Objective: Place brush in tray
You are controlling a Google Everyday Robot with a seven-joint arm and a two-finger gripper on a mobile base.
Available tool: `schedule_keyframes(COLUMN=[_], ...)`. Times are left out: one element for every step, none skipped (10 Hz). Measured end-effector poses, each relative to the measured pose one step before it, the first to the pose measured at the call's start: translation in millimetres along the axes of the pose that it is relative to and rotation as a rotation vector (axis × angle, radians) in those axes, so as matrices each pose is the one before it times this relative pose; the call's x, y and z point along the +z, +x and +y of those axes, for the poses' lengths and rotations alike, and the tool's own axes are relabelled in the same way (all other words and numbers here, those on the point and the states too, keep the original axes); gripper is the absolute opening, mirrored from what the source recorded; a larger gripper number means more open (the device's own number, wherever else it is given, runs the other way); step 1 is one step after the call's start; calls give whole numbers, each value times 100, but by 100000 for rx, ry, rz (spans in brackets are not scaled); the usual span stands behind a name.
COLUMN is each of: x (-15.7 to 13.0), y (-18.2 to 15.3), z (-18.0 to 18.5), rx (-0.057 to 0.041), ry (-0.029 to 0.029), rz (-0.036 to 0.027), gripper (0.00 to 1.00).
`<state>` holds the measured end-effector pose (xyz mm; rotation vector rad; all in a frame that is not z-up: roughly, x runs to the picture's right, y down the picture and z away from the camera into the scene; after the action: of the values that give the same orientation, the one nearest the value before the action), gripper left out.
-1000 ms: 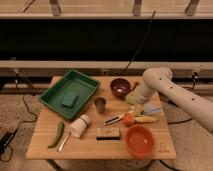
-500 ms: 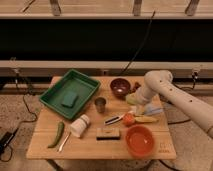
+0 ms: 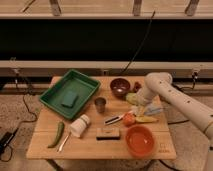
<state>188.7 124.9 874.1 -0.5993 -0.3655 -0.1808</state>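
The brush (image 3: 114,119) is a slim whitish stick with a dark end. It lies on the wooden table (image 3: 90,150) near the middle, between the metal cup and the orange fruit. The dark-green tray (image 3: 54,90) sits at the back left with a green sponge (image 3: 70,99) in it. My gripper (image 3: 139,108) hangs from the white arm (image 3: 172,97) that comes in from the right. It is low over the table's right side, right of the brush and apart from it, among a banana and some packets.
A metal cup (image 3: 100,104), a dark bowl (image 3: 120,87), an orange bowl (image 3: 139,140), a dark block with a tan top (image 3: 108,133), a white cup on its side (image 3: 79,125), a green pepper (image 3: 56,134), a spoon (image 3: 63,142), an orange fruit (image 3: 129,119) and a banana (image 3: 146,119) crowd the table.
The arm has shifted slightly down and the gripper has sunk a little toward the table's right side. The brush and the other objects have not moved.
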Motion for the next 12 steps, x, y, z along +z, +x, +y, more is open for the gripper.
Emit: schedule_keyframes(x=[214, 301, 183, 156, 158, 254, 330, 301, 358, 299, 195, 249], y=[-27, 62, -29, -74, -86, -145, -97, -80, 2, 65, 80, 153], z=[-77, -13, -105, -74, -62, -71, -29, -22, -11, 88, 79, 196], rx=[-77, 132, 200, 122, 103, 127, 98, 59, 323, 296, 262, 503], ry=[-289, -405, -220, -187, -220, -414, -646, -709, -946, -904, -714, -1018], rz=[-137, -147, -268, -296, -232, -316, -132, 8, 365, 384, 545, 789], gripper=[67, 67, 67, 67, 67, 67, 67, 67, 67, 67, 67, 61])
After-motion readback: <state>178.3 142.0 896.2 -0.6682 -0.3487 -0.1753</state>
